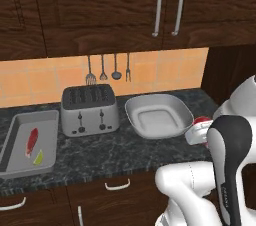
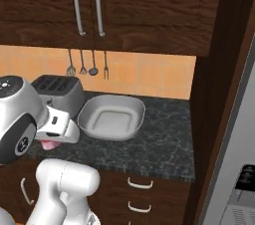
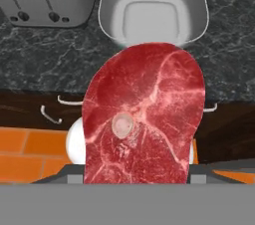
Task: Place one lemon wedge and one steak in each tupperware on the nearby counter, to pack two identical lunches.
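Steak, red with pale streaks

On the counter, the flat tray holds 1 steak and 1 lemon wedge, the tub is empty, and another steak hangs before it.

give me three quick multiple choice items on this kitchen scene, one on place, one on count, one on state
1. What stands between the tray and the tub?
A. kettle B. toaster C. bowl of fruit

2. How many utensils hang on the wall?
A. two B. four C. six

3. The tub is:
A. empty B. holding a steak C. lidded

Answers:
1 B, the silver toaster sits between them.
2 B, four utensils hang in a row.
3 A, its bare floor shows in the hand view; a steak hangs before the camera, over the counter edge.
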Tool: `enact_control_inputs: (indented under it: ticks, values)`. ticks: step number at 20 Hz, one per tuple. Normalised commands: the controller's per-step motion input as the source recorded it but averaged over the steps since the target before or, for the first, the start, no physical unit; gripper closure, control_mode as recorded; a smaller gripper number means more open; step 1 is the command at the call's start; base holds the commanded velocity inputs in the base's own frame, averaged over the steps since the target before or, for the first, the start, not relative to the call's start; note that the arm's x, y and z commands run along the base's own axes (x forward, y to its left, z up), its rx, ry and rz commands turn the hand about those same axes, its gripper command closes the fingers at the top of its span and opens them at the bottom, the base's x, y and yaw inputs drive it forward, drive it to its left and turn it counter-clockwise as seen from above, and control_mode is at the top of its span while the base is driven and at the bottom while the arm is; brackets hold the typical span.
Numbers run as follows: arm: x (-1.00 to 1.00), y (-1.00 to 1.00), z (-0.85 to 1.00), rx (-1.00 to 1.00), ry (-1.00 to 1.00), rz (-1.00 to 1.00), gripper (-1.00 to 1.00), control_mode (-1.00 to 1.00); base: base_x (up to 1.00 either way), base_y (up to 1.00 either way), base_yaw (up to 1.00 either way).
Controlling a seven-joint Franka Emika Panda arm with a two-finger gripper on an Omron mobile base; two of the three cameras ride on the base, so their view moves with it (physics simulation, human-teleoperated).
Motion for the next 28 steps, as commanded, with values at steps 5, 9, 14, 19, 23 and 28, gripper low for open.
enact_control_inputs:
  ticks: [5, 9, 14, 19, 23, 28]
  values:
    - [0.0, 0.0, 0.0, 0.0, 0.0, 0.0, 1.0, 1.0, 0.58, 0.01, 0.0]
    - [0.0, 0.0, 0.0, 0.0, 0.0, 0.0, 1.0, 1.0, 0.52, 0.0, 0.0]
    - [0.67, 0.0, -0.12, 0.0, -0.13, 0.0, 1.0, -1.0, 0.11, 0.0, 0.0]
    - [1.0, 0.0, -0.26, 0.0, -0.16, 0.0, 1.0, -1.0, 0.0, 0.0, 0.0]
    - [1.0, 0.0, -0.43, 0.0, -0.13, 0.0, 1.0, -1.0, 0.0, 0.0, 0.0]
    - [1.0, -0.08, -0.54, 0.0, -0.01, 0.0, 1.0, -1.0, 0.0, 0.0, 0.0]
